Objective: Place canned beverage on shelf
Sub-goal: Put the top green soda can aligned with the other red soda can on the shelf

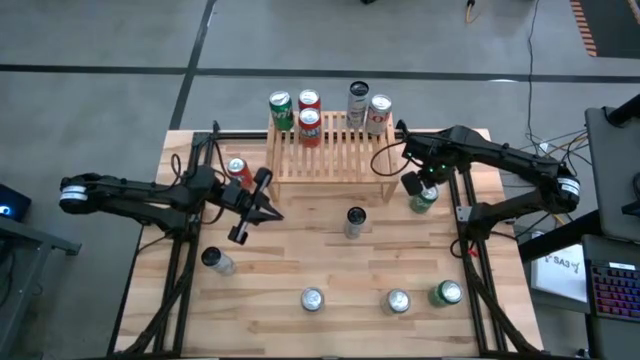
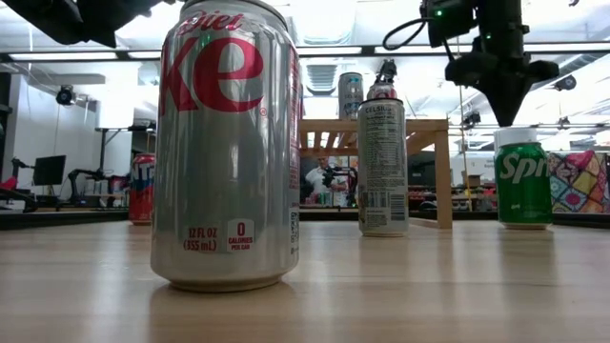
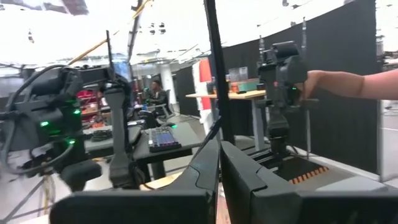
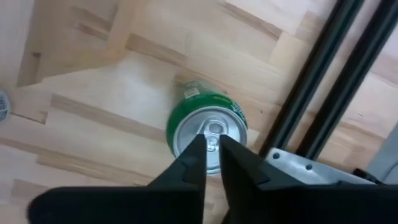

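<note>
Green can (image 4: 208,130) sits under the right hand (image 4: 210,144), fingers nearly pressed together.

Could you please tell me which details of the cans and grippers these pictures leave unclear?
- Shelf contents, low view: hidden behind the Diet Coke can.
- Right gripper height above the green Sprite can: touching or apart, neither wrist nor high view tells.
- Small can labels, high view: too small to read.
</note>
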Controlling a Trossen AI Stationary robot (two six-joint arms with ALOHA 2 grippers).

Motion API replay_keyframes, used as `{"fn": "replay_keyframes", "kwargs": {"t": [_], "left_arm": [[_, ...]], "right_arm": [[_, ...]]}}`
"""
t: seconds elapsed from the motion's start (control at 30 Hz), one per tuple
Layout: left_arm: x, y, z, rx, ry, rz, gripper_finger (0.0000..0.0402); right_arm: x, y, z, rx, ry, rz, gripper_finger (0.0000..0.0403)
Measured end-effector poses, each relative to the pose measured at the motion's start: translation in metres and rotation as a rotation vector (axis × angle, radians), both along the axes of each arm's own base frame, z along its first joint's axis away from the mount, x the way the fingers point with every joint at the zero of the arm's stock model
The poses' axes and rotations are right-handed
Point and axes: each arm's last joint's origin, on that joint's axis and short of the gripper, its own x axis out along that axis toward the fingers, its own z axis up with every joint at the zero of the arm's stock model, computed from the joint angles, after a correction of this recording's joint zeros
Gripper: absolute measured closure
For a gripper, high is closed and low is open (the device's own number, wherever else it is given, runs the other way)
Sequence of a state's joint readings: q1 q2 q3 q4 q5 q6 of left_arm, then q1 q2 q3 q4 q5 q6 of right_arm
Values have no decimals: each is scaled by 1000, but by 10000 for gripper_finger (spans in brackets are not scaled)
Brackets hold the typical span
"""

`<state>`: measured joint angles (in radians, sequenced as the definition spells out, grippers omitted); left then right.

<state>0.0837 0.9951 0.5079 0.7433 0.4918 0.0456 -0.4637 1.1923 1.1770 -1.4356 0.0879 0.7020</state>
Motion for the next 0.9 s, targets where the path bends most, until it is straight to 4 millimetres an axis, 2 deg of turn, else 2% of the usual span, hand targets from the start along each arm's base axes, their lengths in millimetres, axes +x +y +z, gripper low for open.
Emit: {"fn": "replay_keyframes", "kwargs": {"t": [0.13, 0.4, 0.5, 0.7, 0.9], "left_arm": [[1, 1, -1, -1, 4, 38, 402], [1, 1, -1, 36, -11, 51, 402], [1, 2, -1, 39, -12, 55, 401], [1, 4, -1, 28, -11, 102, 401], [1, 5, -1, 40, -17, 140, 401]], "right_arm": [[0, 0, 0, 6, -7, 6, 313], [0, 0, 0, 8, -7, -4, 166], [0, 0, -2, 11, -2, -12, 126], [-2, 1, -14, 29, 34, -12, 80], [-4, 2, -32, 43, 63, -22, 60]]}}
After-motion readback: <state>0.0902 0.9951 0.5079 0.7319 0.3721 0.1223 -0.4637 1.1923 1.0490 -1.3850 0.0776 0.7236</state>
